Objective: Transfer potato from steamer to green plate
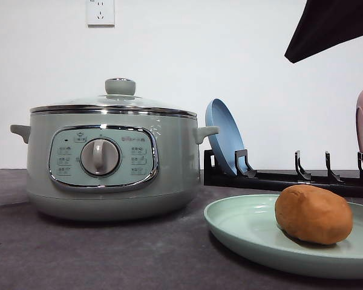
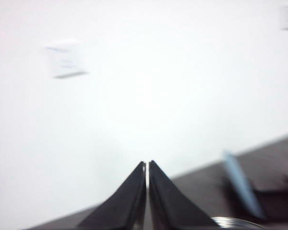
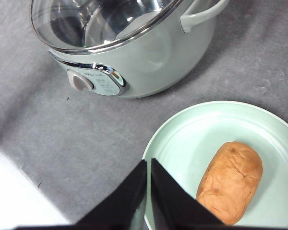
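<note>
Gray cloth is covering the table (image 1: 78,254). Hanging above it, the right gripper (image 3: 148,191) is pinched shut on nothing. Well below its tips, the potato (image 3: 230,181) is lying long-ways on the green plate (image 3: 192,139), near the lidded steamer (image 1: 109,163). The left gripper (image 2: 147,191) is shut too.

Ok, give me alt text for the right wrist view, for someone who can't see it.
A potato lies on a green plate on a grey table, with the right gripper shut and empty above the plate's rim. Beyond the plate stands the pale-green steamer, its glass lid on.
</note>
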Robot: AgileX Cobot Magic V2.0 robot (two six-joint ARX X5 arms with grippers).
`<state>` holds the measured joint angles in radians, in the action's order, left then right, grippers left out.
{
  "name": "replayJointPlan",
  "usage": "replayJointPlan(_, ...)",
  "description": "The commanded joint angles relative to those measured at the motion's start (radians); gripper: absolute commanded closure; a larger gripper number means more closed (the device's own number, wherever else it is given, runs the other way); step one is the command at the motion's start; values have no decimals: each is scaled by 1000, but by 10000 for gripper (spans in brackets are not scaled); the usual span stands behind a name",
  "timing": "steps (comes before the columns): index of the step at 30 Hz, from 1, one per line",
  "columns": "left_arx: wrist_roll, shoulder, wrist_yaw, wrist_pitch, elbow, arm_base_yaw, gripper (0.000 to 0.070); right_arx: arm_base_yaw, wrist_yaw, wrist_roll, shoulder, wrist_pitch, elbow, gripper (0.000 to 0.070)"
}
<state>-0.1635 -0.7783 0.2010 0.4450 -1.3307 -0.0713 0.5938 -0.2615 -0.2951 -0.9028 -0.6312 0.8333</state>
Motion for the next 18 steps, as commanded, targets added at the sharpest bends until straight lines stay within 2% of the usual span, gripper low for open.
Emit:
replayJointPlan(1, -8, 56, -30, -77, 88, 20, 700, 6, 0, 8, -3, 10, 12, 700)
replayJointPlan(6, -8, 241, -90, -260, 394, 61, 700, 6, 0, 8, -3, 10, 12, 700)
replayJointPlan(9, -8, 340, -121, -326, 564, 71, 700, 6, 0, 8, -3, 10, 12, 700)
replayJointPlan(18, 0, 558, -131, -363, 921, 79, 700, 6, 0, 8, -3, 10, 12, 700)
